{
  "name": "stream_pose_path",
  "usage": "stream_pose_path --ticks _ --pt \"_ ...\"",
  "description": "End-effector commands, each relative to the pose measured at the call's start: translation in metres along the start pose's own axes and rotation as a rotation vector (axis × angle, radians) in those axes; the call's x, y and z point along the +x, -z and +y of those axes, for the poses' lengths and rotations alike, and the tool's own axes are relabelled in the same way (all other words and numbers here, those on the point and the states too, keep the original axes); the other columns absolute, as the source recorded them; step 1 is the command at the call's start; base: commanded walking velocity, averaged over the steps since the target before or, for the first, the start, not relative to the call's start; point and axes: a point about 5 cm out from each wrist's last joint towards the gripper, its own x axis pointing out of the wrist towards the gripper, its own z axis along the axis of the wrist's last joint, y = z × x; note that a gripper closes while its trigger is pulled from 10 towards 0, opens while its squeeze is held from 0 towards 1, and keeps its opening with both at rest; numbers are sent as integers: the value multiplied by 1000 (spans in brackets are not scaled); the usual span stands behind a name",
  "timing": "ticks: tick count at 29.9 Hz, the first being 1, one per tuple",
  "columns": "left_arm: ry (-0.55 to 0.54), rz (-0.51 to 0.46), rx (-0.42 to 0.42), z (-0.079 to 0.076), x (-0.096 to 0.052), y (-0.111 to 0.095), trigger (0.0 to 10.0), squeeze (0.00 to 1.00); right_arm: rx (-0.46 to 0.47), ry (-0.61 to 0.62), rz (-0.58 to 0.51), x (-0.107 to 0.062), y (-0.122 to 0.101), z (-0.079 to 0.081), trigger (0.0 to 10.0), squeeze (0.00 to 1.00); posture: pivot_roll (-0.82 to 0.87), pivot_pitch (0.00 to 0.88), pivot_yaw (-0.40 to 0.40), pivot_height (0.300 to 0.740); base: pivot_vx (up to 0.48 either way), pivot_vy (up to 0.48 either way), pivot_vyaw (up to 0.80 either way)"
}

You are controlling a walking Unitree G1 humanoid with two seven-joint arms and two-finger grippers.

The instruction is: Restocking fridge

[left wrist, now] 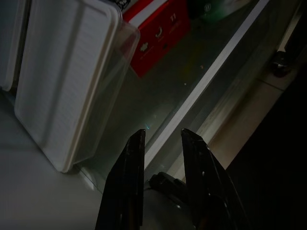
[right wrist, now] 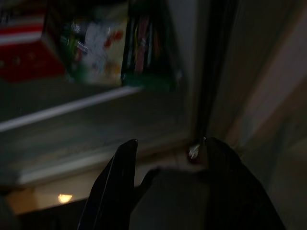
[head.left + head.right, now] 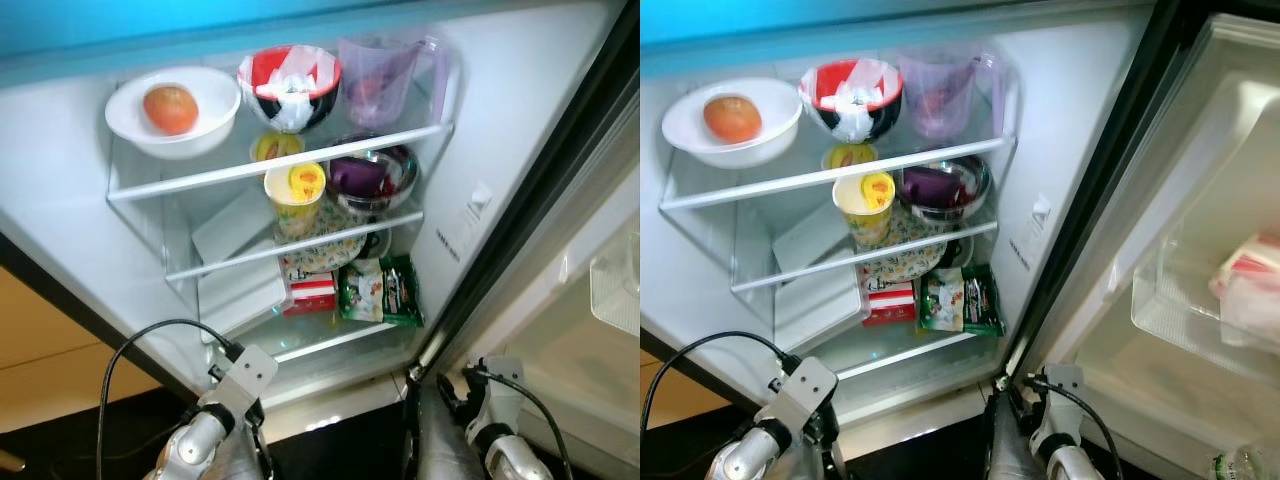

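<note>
The fridge (image 3: 70, 200) stands open before me. Its top shelf holds a white bowl (image 3: 200, 135) with a round fruit, a red and black wrapped bowl (image 3: 290, 85) and a purple jug (image 3: 385, 78). Below are a yellow cup (image 3: 296, 195), a metal bowl (image 3: 370, 178) and a patterned plate (image 3: 325, 250). On the bottom shelf lie a red box (image 3: 312, 295), green packets (image 3: 380, 290) and a white lidded container (image 1: 62, 91). My left gripper (image 1: 163, 132) hangs open near the shelf's front edge. My right gripper (image 2: 172, 141) is open by the fridge's lower right corner.
The fridge door (image 3: 1200, 200) stands open at the right; its clear shelf (image 3: 1170, 310) holds a red and white package (image 3: 1250, 285). A wooden cabinet (image 3: 40, 350) adjoins the fridge at the left. Both silver arms (image 3: 215, 430) sit low in front of the fridge's bottom sill.
</note>
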Motion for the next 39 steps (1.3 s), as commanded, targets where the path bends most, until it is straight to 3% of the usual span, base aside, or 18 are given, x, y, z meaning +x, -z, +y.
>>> stream_pose_path --ticks 1,9,30,39 --pt "0 6 -5 -3 1 2 10000 255 7 43 -9 -3 0 -9 10000 0 -33 74 -49 621 0 0 0" --pt "0 4 -4 -4 2 2 10000 259 6 45 -5 -4 1 -10 10000 0 -34 73 -49 640 0 0 0" --pt "-7 10 -4 -3 4 6 10000 259 1 54 -1 -1 0 -12 10000 0 -34 61 -54 738 0 0 0" --pt "-5 37 1 -4 1 14 10000 259 -1 60 13 -2 3 -14 10000 0 -33 59 -54 740 0 0 0"
